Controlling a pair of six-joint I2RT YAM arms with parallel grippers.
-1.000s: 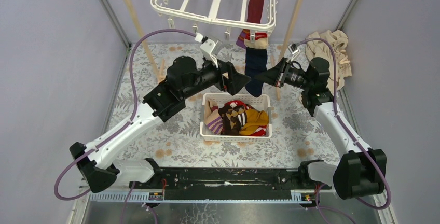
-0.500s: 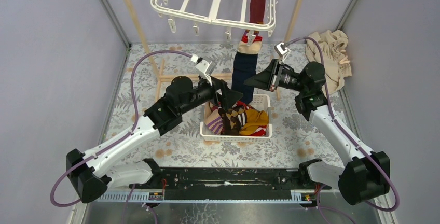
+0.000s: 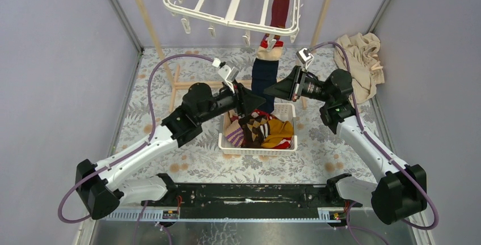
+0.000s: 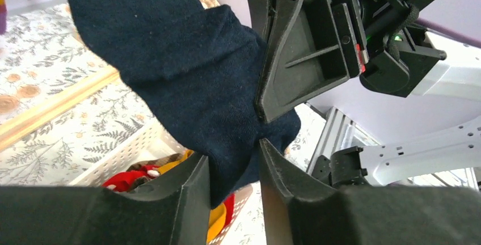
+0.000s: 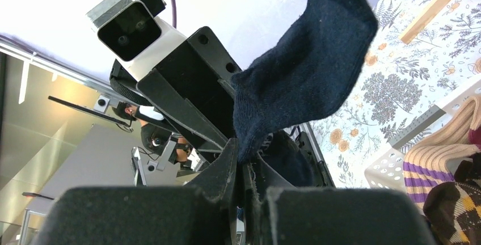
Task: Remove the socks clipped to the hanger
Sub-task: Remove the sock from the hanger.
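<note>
Ok so right now you're gripping the navy sock (image 3: 264, 83) with your right arm while the left is still closing on it. Your left fingers (image 4: 272, 171) are closing around its toe end, with cloth bunching up between them. Your right fingers (image 5: 227, 163) are closed tight on a fold of the same sock, nearly tip to tip with the left ones. From there the sock is running up and away from both sets of fingers to the hanger (image 3: 230, 21). Its top is sitting in among the clips (image 3: 245, 38), but I can't make out which one is biting it. The basket (image 3: 222, 134) is sitting on the counter (image 3: 170, 137) right underneath the fingers.

My two cents on this step: pull along the line of the sock, both arms together, slow and steady. That frame looks free to swing, so I'm guessing a sideways tug just drags it along instead of popping the clip. You're also holding pretty low, so expect stretch before release. Watch the striped sock (image 3: 279, 9) hanging beyond your fingers and don't snag it. Once it's free, just open up and it should land in the basket.
</note>
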